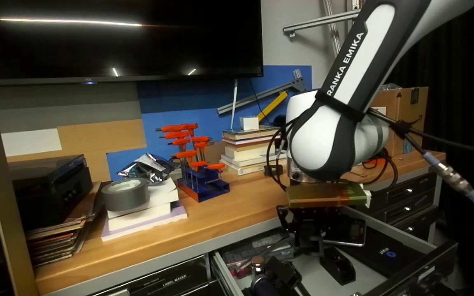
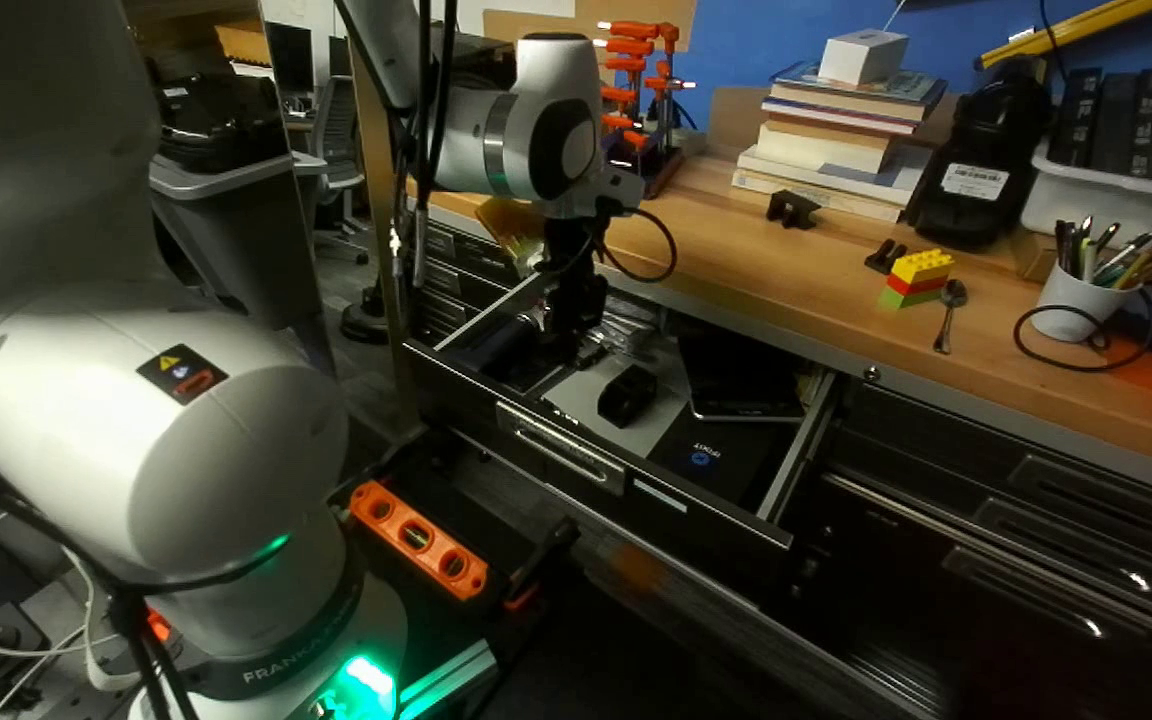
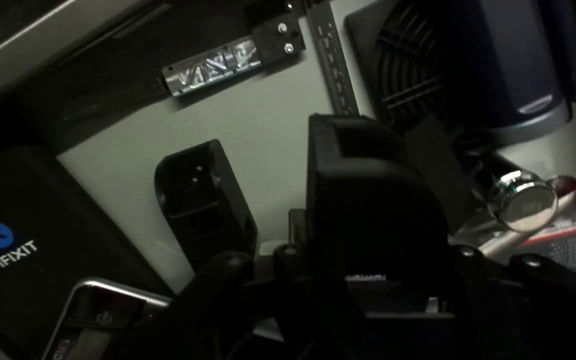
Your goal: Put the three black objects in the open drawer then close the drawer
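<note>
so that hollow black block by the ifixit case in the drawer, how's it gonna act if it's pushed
The black block will probably feel stiff, given its crisp outline. Being hollowed at one end, it may be light for its size. With straight sides, it seems likelier to slide than roll.

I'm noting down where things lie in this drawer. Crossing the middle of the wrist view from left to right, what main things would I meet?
Flat black item marked IFIXIT → hollow black object lying in the drawer → second black object, held in the pincer → shiny round metal cap.
</note>
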